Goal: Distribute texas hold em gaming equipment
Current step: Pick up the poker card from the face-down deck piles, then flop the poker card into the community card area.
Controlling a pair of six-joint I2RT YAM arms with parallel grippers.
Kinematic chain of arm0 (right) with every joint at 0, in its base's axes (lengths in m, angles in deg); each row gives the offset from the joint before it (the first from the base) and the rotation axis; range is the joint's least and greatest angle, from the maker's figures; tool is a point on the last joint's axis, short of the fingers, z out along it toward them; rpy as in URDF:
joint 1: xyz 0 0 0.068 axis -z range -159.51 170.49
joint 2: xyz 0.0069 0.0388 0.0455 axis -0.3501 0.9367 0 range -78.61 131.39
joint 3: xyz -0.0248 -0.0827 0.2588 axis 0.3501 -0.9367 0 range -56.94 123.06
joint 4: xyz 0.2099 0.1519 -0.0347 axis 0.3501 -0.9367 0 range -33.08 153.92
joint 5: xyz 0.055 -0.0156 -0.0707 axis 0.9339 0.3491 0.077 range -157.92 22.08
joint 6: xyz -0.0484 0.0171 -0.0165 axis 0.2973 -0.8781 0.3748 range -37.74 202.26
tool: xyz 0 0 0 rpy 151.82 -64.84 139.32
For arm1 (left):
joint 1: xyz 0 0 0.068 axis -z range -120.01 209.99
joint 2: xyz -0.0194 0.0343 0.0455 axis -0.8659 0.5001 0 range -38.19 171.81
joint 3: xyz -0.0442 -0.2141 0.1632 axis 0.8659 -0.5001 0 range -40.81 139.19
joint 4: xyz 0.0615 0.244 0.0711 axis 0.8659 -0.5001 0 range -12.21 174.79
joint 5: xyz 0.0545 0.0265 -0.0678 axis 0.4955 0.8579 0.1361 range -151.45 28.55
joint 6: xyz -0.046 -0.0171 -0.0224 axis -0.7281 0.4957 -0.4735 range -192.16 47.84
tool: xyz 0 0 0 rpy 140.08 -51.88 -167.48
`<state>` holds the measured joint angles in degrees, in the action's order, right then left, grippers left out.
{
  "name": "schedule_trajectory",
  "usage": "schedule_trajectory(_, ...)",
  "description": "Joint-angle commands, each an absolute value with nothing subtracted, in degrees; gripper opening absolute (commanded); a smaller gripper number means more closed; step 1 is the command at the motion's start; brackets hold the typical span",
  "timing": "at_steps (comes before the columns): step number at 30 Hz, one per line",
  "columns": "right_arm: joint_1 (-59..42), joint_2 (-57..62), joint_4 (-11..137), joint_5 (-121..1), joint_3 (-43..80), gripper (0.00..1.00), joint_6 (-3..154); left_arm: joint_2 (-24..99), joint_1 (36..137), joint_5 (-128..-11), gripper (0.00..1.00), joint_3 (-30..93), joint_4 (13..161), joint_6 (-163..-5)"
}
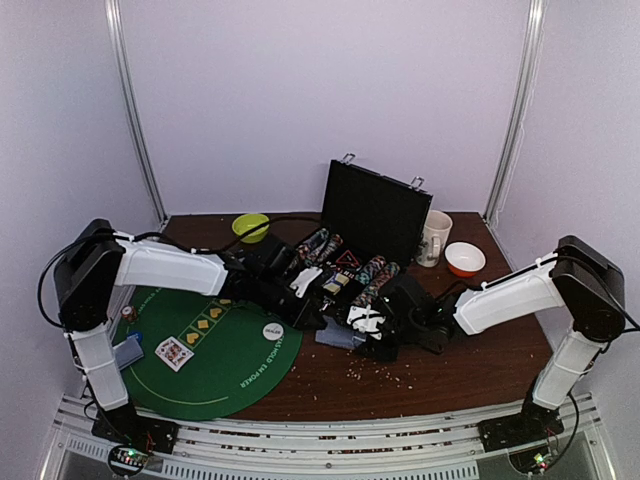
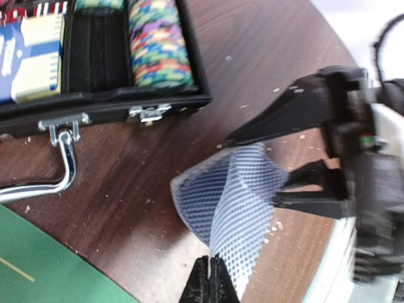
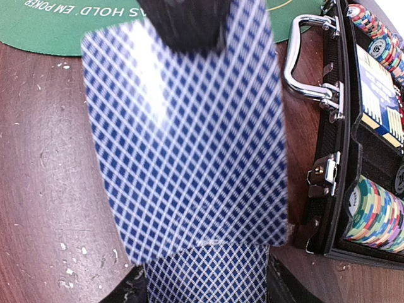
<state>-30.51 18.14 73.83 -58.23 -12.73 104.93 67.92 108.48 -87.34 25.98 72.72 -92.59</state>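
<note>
"HOLD 'EM POKER" is printed in white on the green mat (image 3: 76, 25), beyond the right gripper (image 3: 207, 287). That gripper's fingers clasp the deck (image 3: 208, 271) of blue-lattice-backed cards. The left gripper (image 2: 211, 284) is clenched on the top card (image 3: 189, 139), which is lifted at its pinched end just above the deck. Beneath both is a dark wooden table (image 3: 50, 177) flecked with pale crumbs (image 3: 69, 249), enclosed by lilac walls (image 1: 300, 90). An open black case (image 3: 328, 208) holding rows of striped chips (image 3: 372, 214) stands close beside the grippers. The dealer disc (image 1: 273, 330) sits on the mat near the left gripper.
</note>
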Motion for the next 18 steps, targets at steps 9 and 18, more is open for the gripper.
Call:
schedule_trajectory(9, -30.1, 16.7, 73.6, -58.6, -12.3, 0.53, 104.5, 55.2, 99.9, -84.4, 0.00, 28.5, 52.0, -89.7)
schedule_trajectory(18, -29.9, 17.2, 74.0, -58.1, -12.1, 0.53, 104.5, 52.8, 95.7, -41.2, 0.00, 37.6, 17.8, -95.6)
